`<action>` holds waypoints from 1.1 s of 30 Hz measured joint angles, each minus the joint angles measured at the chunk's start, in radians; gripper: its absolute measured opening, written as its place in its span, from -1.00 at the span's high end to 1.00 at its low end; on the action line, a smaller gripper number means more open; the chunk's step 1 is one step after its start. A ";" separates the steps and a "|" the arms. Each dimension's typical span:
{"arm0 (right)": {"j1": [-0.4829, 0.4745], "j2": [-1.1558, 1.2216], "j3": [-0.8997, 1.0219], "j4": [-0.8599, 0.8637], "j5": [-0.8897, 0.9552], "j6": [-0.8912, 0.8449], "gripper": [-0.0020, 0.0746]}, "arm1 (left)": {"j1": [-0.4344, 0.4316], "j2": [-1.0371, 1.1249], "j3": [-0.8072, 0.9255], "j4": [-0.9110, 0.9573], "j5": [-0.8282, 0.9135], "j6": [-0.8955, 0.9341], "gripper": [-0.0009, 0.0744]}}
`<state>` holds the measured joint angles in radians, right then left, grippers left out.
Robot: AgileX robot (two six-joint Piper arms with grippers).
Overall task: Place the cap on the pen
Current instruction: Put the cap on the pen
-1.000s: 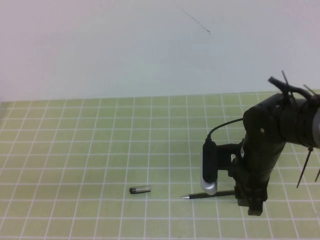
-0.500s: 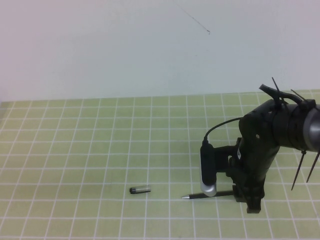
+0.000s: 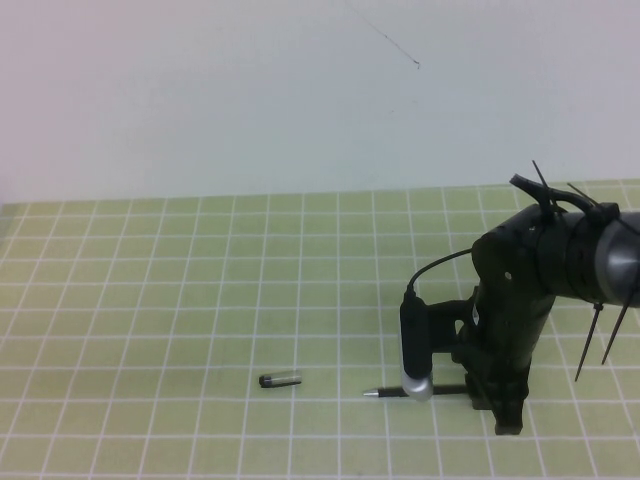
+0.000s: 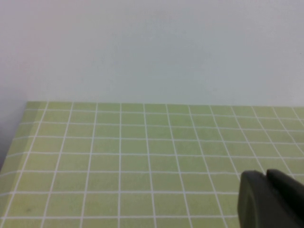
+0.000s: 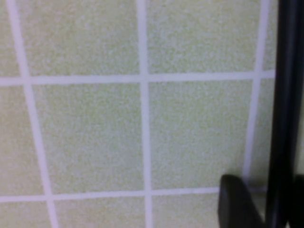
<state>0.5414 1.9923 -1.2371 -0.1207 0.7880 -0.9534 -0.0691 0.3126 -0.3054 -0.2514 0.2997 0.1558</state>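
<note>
Near the bench's front right, my right gripper (image 3: 508, 420) straddles the pen (image 3: 420, 391), fingers narrow but not yet gripping. Cap (image 3: 279, 380) lies apart, toward the left. Risk: pen rolls away. Left gripper (image 4: 270, 199): shut and empty, above the bench; whether still or moving, cannot tell.

We saw the green-grid desk (image 3: 150, 300) lying open across its left and middle, with only the pen cap (image 3: 280, 380) near the front. The right gripper (image 3: 507, 420) stood down over the pen (image 3: 395, 392), blocking the front right. The left gripper (image 4: 270, 199) hung apart above bare grid.
</note>
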 joint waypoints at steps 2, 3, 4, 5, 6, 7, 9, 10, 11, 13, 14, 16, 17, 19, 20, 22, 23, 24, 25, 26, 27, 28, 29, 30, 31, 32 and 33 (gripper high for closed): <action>0.000 0.000 0.000 0.002 0.006 0.000 0.43 | 0.000 0.000 0.000 0.000 0.000 0.002 0.98; 0.000 0.000 0.000 0.002 0.011 0.000 0.49 | 0.000 0.000 0.000 0.000 0.000 0.007 0.98; 0.000 0.000 0.000 0.000 0.013 0.000 0.57 | 0.000 0.000 0.000 0.000 0.000 0.011 0.98; 0.002 0.000 0.000 -0.006 0.016 0.000 0.65 | 0.000 0.000 0.000 0.000 -0.004 0.011 0.98; 0.002 0.000 0.000 -0.011 0.018 0.000 0.72 | 0.000 0.000 0.000 0.000 -0.004 0.011 0.98; 0.002 -0.004 0.002 -0.015 0.018 0.000 0.77 | 0.000 0.000 0.000 0.000 -0.004 0.011 0.98; 0.002 -0.013 0.005 -0.028 0.018 0.000 0.79 | 0.000 0.000 0.000 0.000 -0.006 0.011 0.98; 0.002 -0.019 0.005 -0.033 0.018 0.000 0.79 | 0.000 0.000 0.000 0.000 -0.006 0.011 0.98; 0.002 -0.029 0.005 -0.035 0.018 0.000 0.79 | 0.000 0.000 0.000 0.000 -0.006 0.011 0.98; 0.000 -0.049 0.005 -0.035 0.018 0.000 0.79 | 0.000 0.000 0.000 0.000 -0.006 0.011 0.98; 0.000 -0.055 0.005 -0.035 0.020 0.000 0.80 | 0.000 0.000 0.000 0.000 -0.006 0.011 0.98; 0.000 -0.064 0.005 -0.035 0.028 0.000 0.80 | 0.000 0.000 0.000 0.000 -0.006 0.011 0.98; 0.000 -0.069 0.005 -0.035 0.037 0.000 0.80 | 0.000 0.000 0.000 0.000 -0.006 0.011 0.98; 0.000 -0.078 0.005 -0.031 0.060 0.000 0.80 | 0.000 0.000 0.000 -0.008 -0.004 0.011 0.98; 0.000 -0.083 0.005 -0.027 0.078 0.000 0.80 | 0.000 0.000 -0.004 -0.019 0.009 0.015 0.98; 0.000 -0.092 -0.001 -0.014 0.127 0.013 0.80 | -0.001 0.013 -0.031 -0.060 0.073 0.070 0.98; 0.000 -0.094 -0.012 -0.004 0.166 0.033 0.80 | -0.005 0.028 -0.055 -0.096 0.123 0.125 0.98; 0.000 -0.100 -0.021 0.010 0.196 0.051 0.80 | -0.007 0.050 -0.076 -0.123 0.165 0.175 0.98; 0.000 -0.108 -0.032 0.040 0.236 0.070 0.80 | -0.015 0.078 -0.104 -0.159 0.215 0.237 0.98; 0.000 -0.119 -0.043 0.078 0.259 0.095 0.80 | -0.021 0.109 -0.133 -0.196 0.257 0.293 0.98; -0.002 -0.129 -0.055 0.121 0.275 0.121 0.80 | -0.023 0.137 -0.163 -0.228 0.296 0.334 0.98; -0.002 -0.141 -0.067 0.173 0.284 0.158 0.80 | -0.023 0.174 -0.193 -0.256 0.327 0.377 0.98; 0.000 -0.153 -0.077 0.220 0.290 0.195 0.80 | -0.023 0.211 -0.221 -0.274 0.353 0.408 0.98; 0.003 -0.164 -0.082 0.251 0.296 0.225 0.80 | -0.023 0.241 -0.243 -0.278 0.373 0.426 0.98; 0.007 -0.178 -0.082 0.279 0.307 0.238 0.80 | -0.023 0.277 -0.269 -0.283 0.395 0.441 0.98; 0.009 -0.189 -0.082 0.292 0.326 0.244 0.80 | -0.023 0.314 -0.294 -0.289 0.417 0.451 0.98; 0.011 -0.198 -0.082 0.298 0.341 0.248 0.80 | -0.023 0.353 -0.315 -0.296 0.433 0.460 0.98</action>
<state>0.5521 1.7945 -1.3193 0.1776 1.1289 -0.7054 -0.0923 0.6652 -0.6201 -0.5471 0.7328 0.6161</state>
